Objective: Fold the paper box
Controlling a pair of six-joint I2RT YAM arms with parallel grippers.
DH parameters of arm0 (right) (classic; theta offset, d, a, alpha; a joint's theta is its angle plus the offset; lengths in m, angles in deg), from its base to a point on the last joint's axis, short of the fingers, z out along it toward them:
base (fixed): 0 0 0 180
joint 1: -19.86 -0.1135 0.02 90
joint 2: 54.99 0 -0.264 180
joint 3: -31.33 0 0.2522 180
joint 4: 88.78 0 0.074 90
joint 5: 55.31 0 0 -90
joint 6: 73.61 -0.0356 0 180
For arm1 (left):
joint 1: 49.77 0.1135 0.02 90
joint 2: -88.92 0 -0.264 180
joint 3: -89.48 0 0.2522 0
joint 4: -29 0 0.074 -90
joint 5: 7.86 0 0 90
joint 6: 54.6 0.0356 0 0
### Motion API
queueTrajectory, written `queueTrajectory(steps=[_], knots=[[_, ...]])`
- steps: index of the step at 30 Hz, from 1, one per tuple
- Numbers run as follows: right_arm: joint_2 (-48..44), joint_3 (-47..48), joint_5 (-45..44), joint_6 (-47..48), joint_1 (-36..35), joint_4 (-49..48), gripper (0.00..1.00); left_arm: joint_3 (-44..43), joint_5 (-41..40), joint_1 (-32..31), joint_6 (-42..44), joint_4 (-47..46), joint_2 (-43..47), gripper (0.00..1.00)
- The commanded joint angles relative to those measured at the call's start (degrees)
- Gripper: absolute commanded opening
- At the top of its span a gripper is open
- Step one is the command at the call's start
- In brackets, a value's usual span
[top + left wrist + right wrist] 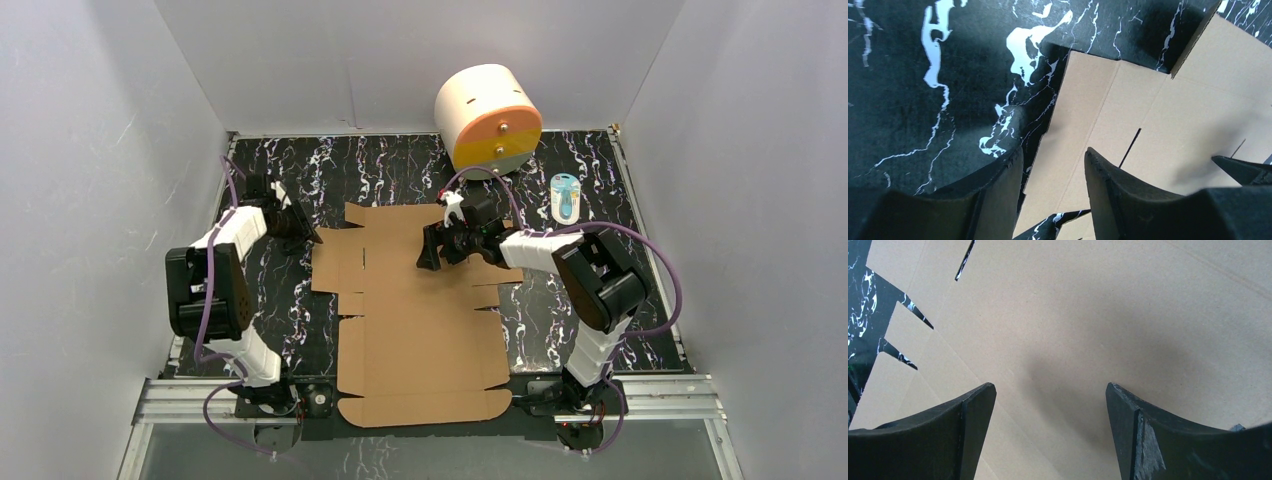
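The paper box (420, 320) is a flat brown die-cut cardboard sheet with flaps and slots, lying unfolded across the middle of the black marbled table (560, 320). My left gripper (300, 230) hovers at the sheet's far left flap. In the left wrist view it (1054, 152) is open, with the flap's edge (1148, 115) below the gap and nothing between the fingers. My right gripper (432, 255) hangs over the far middle of the sheet. The right wrist view shows it (1050, 386) wide open above bare cardboard (1088, 305).
A white cylinder with an orange-yellow face (487, 118) lies at the back, right of centre. A small teal tool in white packaging lies to its right. White walls close in three sides. The sheet's near flap overhangs the metal rail (640, 400).
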Motion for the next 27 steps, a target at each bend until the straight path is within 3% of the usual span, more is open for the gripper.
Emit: queueTrajectory(steps=[1,8,10,13,15,27], knots=[[1.46,-0.71,1.58,0.09,-0.46,-3.77,0.90,0.75,6.21,0.46,1.95,0.59,-2.13,0.47],[1.72,-1.24,0.31,0.29,-0.75,-4.00,0.91,1.70,11.57,0.49,1.83,0.61,-2.85,0.46],[1.80,-1.31,-0.50,0.40,-0.87,-3.67,0.91,2.24,12.23,0.46,1.69,0.59,-1.98,0.38],[1.73,-1.44,-1.98,0.68,-1.38,-3.18,0.91,3.04,12.40,0.02,1.37,0.57,0.20,0.12],[1.71,-1.53,-3.13,0.90,-1.93,-2.83,0.91,3.56,11.60,-0.66,1.17,0.61,2.07,0.04],[0.35,-1.61,-11.14,0.52,-4.26,-0.72,0.91,0.22,-5.51,-11.12,0.68,7.07,7.33,0.00]])
